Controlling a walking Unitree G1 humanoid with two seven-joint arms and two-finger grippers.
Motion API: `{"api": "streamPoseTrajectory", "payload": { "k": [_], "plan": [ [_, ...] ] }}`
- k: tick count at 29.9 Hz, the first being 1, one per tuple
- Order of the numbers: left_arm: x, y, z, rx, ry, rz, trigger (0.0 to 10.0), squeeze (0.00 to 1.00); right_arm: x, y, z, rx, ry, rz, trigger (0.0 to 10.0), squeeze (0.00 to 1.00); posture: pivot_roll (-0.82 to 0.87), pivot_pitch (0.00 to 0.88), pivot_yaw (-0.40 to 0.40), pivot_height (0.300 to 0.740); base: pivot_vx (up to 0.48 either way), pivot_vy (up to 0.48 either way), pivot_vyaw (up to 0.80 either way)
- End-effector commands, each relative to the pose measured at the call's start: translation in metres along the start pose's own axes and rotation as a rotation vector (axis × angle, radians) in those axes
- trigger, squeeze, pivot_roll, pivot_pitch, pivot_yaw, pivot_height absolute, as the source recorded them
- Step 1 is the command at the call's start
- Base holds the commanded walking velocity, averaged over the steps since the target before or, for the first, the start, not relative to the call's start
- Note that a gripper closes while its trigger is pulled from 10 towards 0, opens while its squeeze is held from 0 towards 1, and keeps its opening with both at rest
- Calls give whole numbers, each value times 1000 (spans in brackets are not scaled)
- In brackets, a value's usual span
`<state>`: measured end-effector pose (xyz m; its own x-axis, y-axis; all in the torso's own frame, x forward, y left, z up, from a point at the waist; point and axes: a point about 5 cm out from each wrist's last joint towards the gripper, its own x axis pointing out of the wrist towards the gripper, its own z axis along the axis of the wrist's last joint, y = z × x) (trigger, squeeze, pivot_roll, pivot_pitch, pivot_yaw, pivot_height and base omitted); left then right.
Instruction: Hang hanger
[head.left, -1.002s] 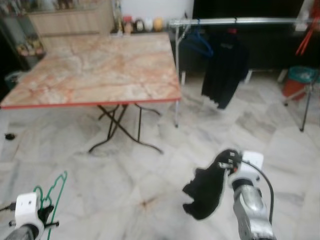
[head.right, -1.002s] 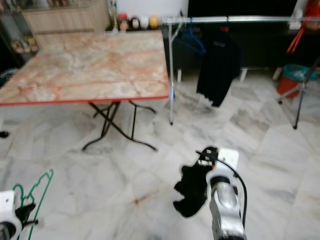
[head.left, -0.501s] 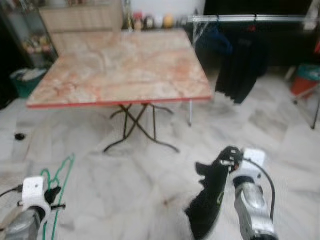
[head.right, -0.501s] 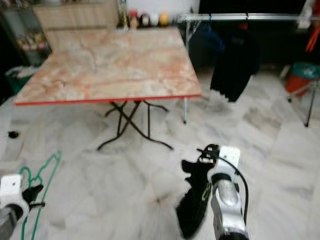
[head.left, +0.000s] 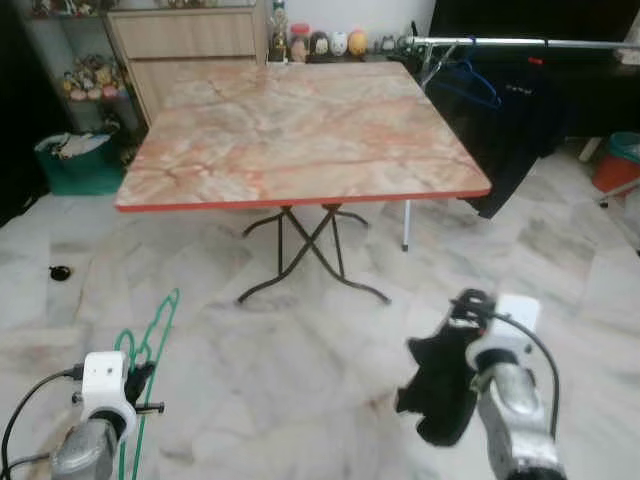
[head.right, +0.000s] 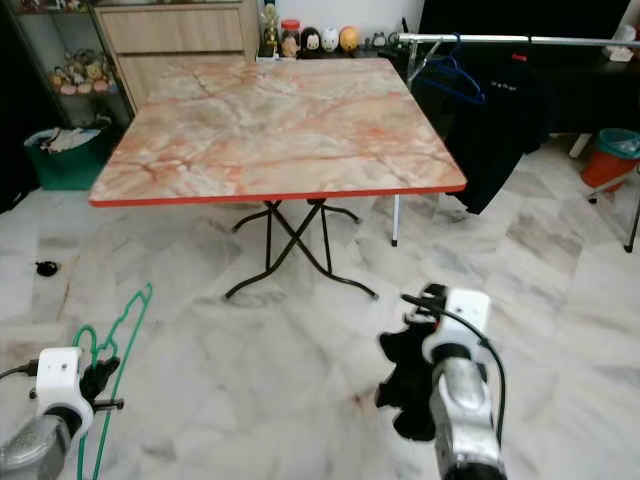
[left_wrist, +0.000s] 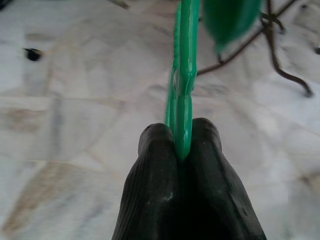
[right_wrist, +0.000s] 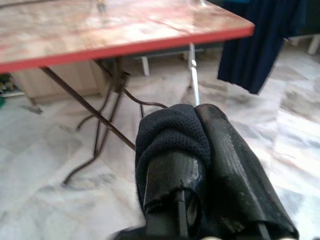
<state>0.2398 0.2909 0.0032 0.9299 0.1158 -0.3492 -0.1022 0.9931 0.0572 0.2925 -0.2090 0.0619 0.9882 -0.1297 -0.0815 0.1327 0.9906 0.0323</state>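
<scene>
With the left gripper (left_wrist: 182, 145) clamped on the green hanger (head.left: 150, 335) and the right gripper (right_wrist: 200, 150) pinching black cloth (head.left: 440, 385), turn left to face the table (head.left: 300, 130).

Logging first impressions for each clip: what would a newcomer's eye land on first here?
Probably the big square table with the pink marbled top and red edge, standing on the pale marble floor ahead. Next, the thin green wire hanger pinched in the left gripper low on the left, and the black cloth clamped in the right gripper. Behind the table, a metal clothes rail carries a dark garment.
</scene>
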Motion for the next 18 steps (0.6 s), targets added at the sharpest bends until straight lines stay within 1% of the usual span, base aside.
{"api": "streamPoseTrajectory", "payload": {
  "k": [1, 2, 4, 7, 9, 12, 13, 14, 15, 16, 18],
  "plan": [
    [3, -4, 8, 0, -45, -4, 10000, 0, 5, -9, 19, -12, -67, -23, 10000, 0, 74, 0, 45, 740, 0, 0, 0],
    [4, -5, 8, -10, -41, -9, 10000, 0, 7, -9, 22, -15, -77, -25, 10000, 0, 74, 0, 45, 740, 0, 0, 0],
    [5, -5, 9, 7, -30, -9, 10000, 0, 10, -9, 33, -30, -115, -24, 10000, 0, 72, 0, 46, 740, 0, 0, 0],
    [5, -7, 11, 5, -37, -13, 10000, 0, 11, -9, 37, -34, -128, -21, 10000, 0, 71, 0, 46, 740, 0, 0, 0],
    [8, -20, 10, -2, -52, -18, 10000, 0, 16, -5, 59, -53, -202, -11, 10000, 0, 72, 0, 46, 740, 0, 0, 0],
    [9, -26, 7, 1, -39, -21, 10000, 0, 19, -5, 68, -52, -229, -15, 10000, 0, 74, 0, 47, 740, 0, 0, 0],
    [10, -31, 4, 0, -31, -23, 10000, 0, 22, -4, 76, -56, -251, -13, 10000, 0, 75, 0, 44, 740, 0, 0, 0],
    [10, -31, 4, 0, -31, -23, 10000, 0, 22, -4, 76, -56, -251, -13, 10000, 0, 75, 0, 44, 740, 0, 0, 0],
    [10, -34, 2, -1, -23, -25, 10000, 0, 24, -3, 82, -61, -270, -9, 10000, 0, 76, 0, 43, 740, 244, 0, 0],
    [10, -34, 2, -1, -23, -25, 10000, 0, 24, -3, 82, -61, -270, -9, 10000, 0, 76, 0, 43, 740, 244, 0, 0],
    [9, -39, -2, -2, -7, -27, 10000, 0, 28, -2, 91, -65, -293, -3, 10000, 0, 77, 0, 41, 740, 240, 0, 0]
  ]
}}
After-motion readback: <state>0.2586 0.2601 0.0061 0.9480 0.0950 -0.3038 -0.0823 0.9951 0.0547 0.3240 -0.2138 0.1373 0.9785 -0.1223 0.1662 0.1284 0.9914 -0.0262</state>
